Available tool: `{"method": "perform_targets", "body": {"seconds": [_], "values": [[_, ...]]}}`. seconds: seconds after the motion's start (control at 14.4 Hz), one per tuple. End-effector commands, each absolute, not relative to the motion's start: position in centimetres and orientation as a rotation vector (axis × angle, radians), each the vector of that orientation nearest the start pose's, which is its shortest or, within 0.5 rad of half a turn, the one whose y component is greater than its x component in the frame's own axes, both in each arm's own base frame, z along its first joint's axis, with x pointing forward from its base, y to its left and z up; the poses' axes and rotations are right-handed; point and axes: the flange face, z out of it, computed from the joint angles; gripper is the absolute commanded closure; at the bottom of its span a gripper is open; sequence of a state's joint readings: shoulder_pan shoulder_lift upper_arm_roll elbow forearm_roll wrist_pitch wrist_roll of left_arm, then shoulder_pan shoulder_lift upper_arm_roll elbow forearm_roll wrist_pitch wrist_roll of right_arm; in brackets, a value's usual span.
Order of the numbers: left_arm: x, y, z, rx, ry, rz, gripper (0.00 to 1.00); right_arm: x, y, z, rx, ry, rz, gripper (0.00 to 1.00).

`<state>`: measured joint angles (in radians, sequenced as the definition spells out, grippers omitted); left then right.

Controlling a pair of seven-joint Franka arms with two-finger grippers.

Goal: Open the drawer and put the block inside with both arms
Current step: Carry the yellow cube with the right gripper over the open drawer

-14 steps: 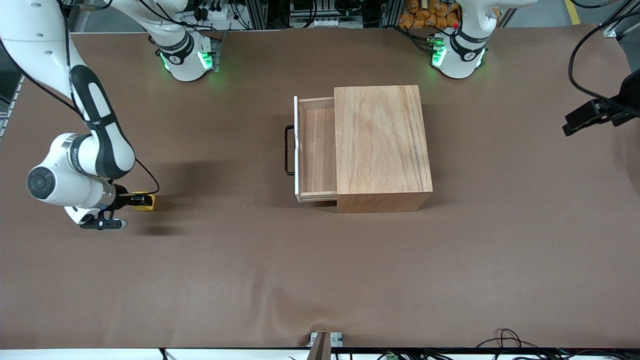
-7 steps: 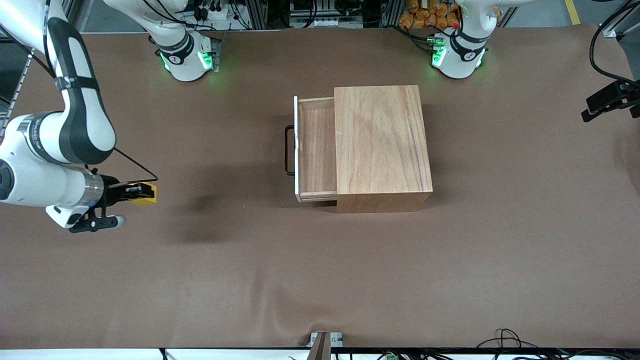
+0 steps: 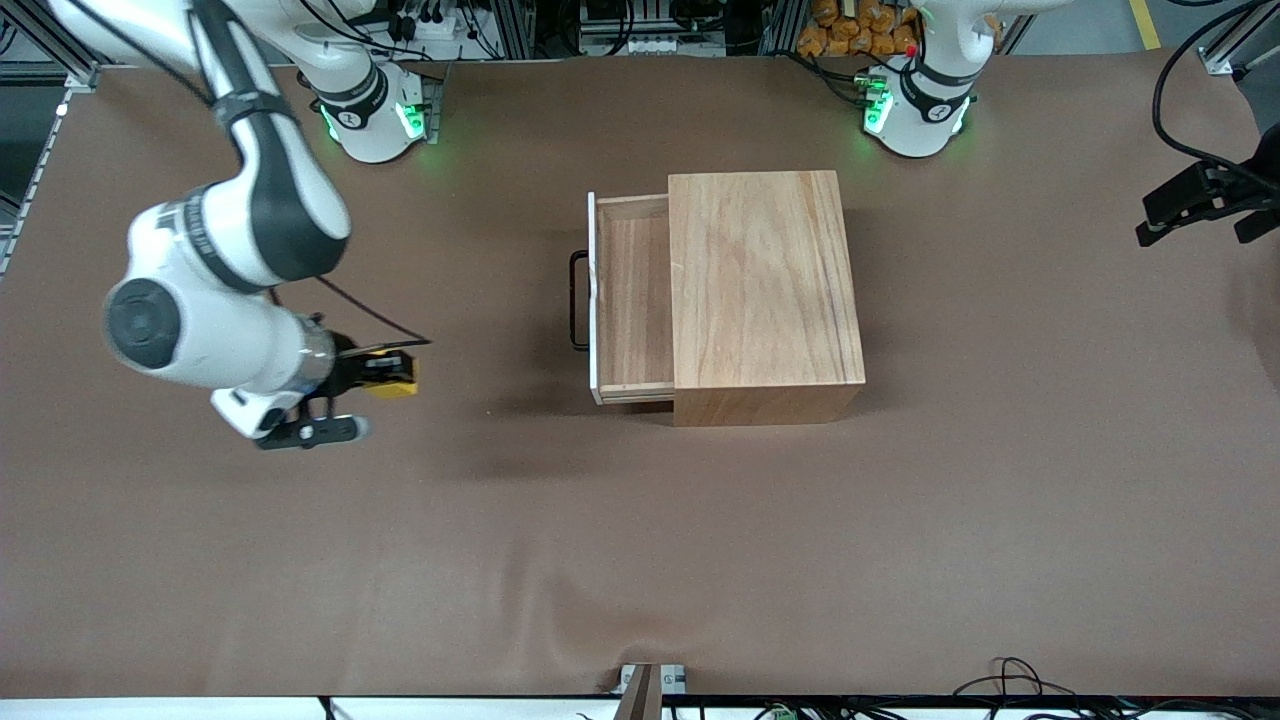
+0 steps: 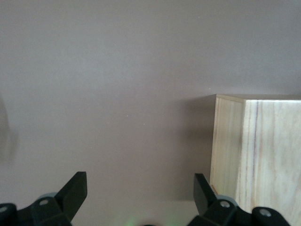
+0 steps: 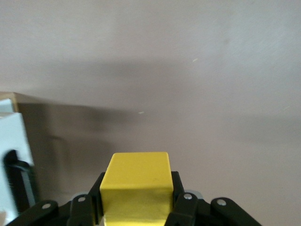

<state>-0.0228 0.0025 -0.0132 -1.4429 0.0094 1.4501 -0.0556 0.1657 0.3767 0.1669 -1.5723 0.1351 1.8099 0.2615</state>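
Observation:
The wooden box stands mid-table with its drawer pulled out toward the right arm's end; the black wire handle shows on its white front panel. My right gripper is shut on the yellow block and holds it up over the bare table, between the right arm's end and the drawer. The block fills the space between the fingers in the right wrist view. My left gripper is open and empty, up over the left arm's end of the table; its wrist view shows a corner of the box.
The brown table cover is bare around the box. The two green-lit arm bases stand along the table edge farthest from the front camera. Cables lie at the nearest edge.
My right arm has lifted the block off the table and carried it toward the drawer. My left gripper has shifted slightly at the left arm's end of the table.

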Motion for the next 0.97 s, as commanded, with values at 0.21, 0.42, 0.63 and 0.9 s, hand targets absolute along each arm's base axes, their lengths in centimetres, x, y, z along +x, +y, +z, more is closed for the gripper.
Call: {"method": "perform_targets", "body": {"seconds": [0.21,0.42,0.63,0.9], "values": [[53.9,-4.0,67.6,-3.141,-0.13,0.0,0.0,58.1,33.1,43.0,-2.932,0.349,0.268,0.76],[53.7,-3.7,66.5,-3.137,-0.12,0.048,0.0,55.9,38.0,42.4,-2.922,0.353,0.237,0.75],[53.2,-3.7,66.2,-3.135,-0.122,0.055,0.0,53.1,43.5,40.9,-2.92,0.236,0.197,0.74],[53.1,-2.4,66.3,-3.135,-0.142,0.053,0.0,51.9,46.2,38.7,-2.916,0.187,0.174,0.68]]}}
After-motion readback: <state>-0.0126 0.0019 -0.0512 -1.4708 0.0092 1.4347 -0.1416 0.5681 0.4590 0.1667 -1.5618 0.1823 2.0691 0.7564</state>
